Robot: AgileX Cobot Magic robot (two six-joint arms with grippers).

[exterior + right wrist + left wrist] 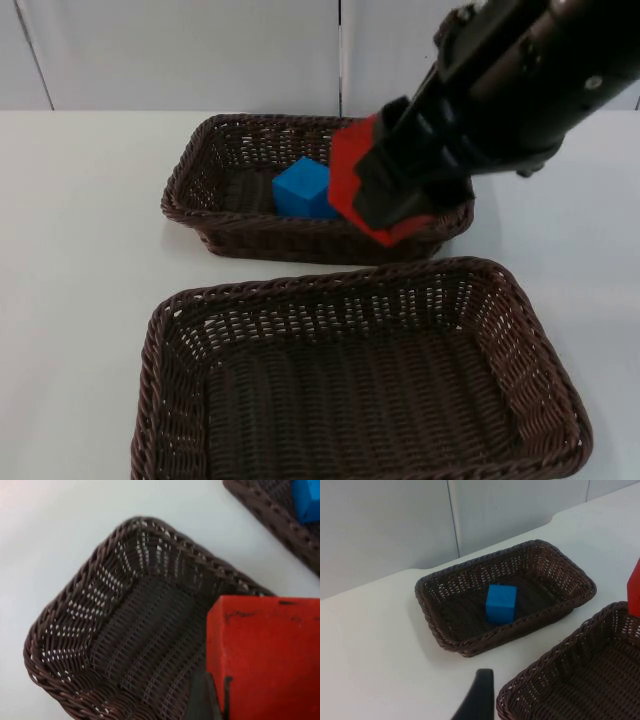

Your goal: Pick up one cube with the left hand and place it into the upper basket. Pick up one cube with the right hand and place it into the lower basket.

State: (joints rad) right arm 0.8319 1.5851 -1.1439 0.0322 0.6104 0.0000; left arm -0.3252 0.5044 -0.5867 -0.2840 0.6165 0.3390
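Our right tool [385, 195] is clamped on the red cube [350, 165], held in the air above the near rim of the upper brown wicker basket [200, 170]. The empty lower brown wicker basket [170, 330] lies just in front of and beneath it, so we judge a short move toward us comes next. The blue cube [300, 188] already sits in the upper basket. Our left tool [479, 700] waits above the white table [70, 250]; we cannot tell its opening.

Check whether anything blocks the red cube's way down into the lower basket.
Nothing visible does. The right gripper holds the red cube in the air, and the lower basket below is open and holds nothing. The blue cube lies in the upper basket, out of the way.
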